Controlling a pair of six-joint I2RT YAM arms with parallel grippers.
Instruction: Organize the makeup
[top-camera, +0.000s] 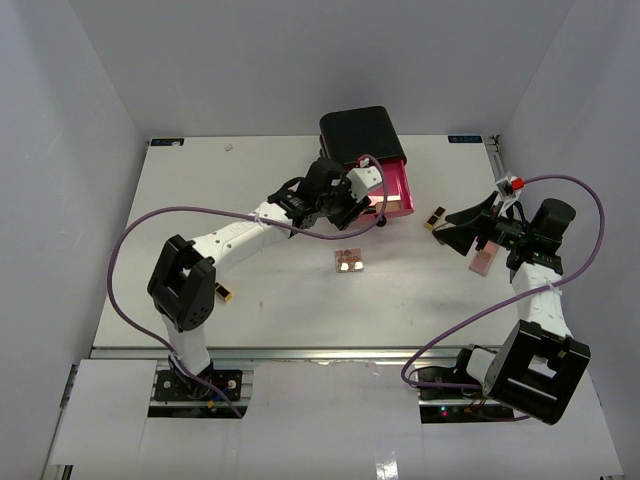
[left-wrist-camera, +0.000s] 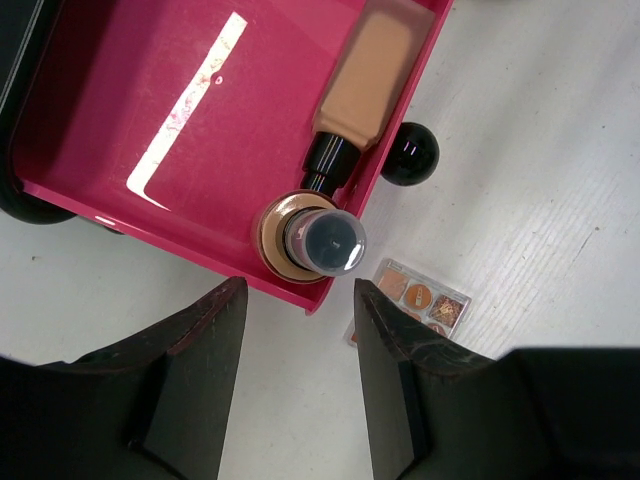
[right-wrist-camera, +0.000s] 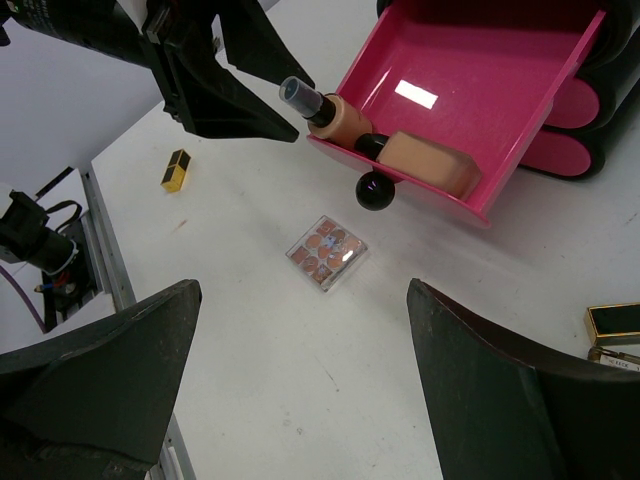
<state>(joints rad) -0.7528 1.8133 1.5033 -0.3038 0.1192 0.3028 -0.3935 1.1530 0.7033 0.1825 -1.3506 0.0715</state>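
The big white table (top-camera: 280, 300) is flat and smooth, with plain grey walls (top-camera: 300, 60) around it. At the back sits a shiny black box (top-camera: 360, 133), its pink plastic drawer (left-wrist-camera: 150, 100) pulled out. The left gripper (left-wrist-camera: 300, 300) is let go, fingers apart, by the drawer's corner. The right gripper (right-wrist-camera: 303, 295) is spread wide and holds nothing. In the drawer a flat tan bottle (left-wrist-camera: 365, 75) lies beside a round bottle (left-wrist-camera: 322, 240) standing up. A square see-through palette (right-wrist-camera: 326, 252) lies on the table, and a small gold-and-black lipstick (right-wrist-camera: 176, 169) sits well apart.
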